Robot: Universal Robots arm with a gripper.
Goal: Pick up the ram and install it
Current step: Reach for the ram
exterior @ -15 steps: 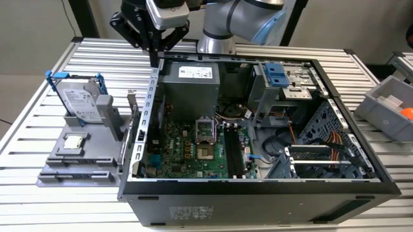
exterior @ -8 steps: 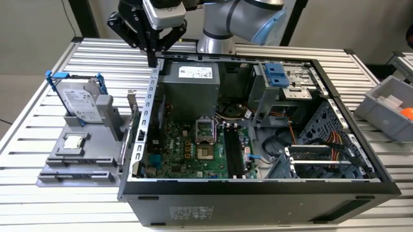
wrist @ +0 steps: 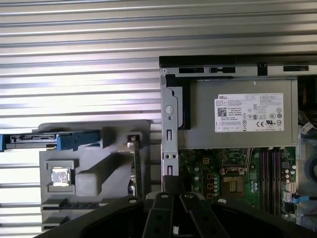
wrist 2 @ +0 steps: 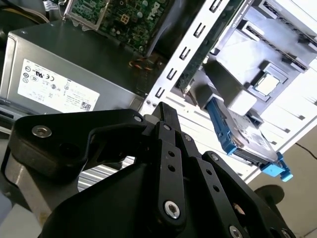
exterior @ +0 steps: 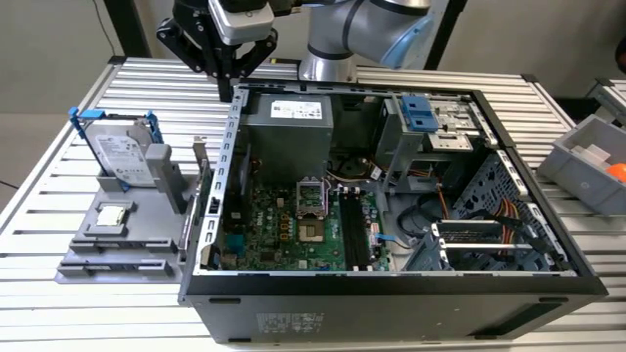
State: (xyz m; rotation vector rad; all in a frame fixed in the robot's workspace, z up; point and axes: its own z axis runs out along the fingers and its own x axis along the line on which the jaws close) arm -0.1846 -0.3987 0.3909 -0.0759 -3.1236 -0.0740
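Note:
The ram [exterior: 207,209] is a thin green board standing on edge in the grey holder [exterior: 117,242], just outside the computer case's wall on the exterior view's left. It is a narrow strip in the first wrist view [wrist: 135,168] and a green edge in the second wrist view [wrist 2: 205,47]. My gripper [exterior: 233,88] hangs above the case's far corner on that side, beyond the ram and apart from it. Its black fingers [wrist 2: 166,111] are shut together on nothing, as also seen in the first wrist view [wrist: 172,187]. Long dark memory slots [exterior: 352,235] lie on the motherboard.
The open computer case [exterior: 391,282] lies on a slatted metal table, with a grey power supply [wrist: 237,119] at its far end. The holder also carries a hard drive in a blue frame [exterior: 122,154] and a square processor chip [exterior: 111,215]. A grey bin [exterior: 587,165] stands at the exterior view's right.

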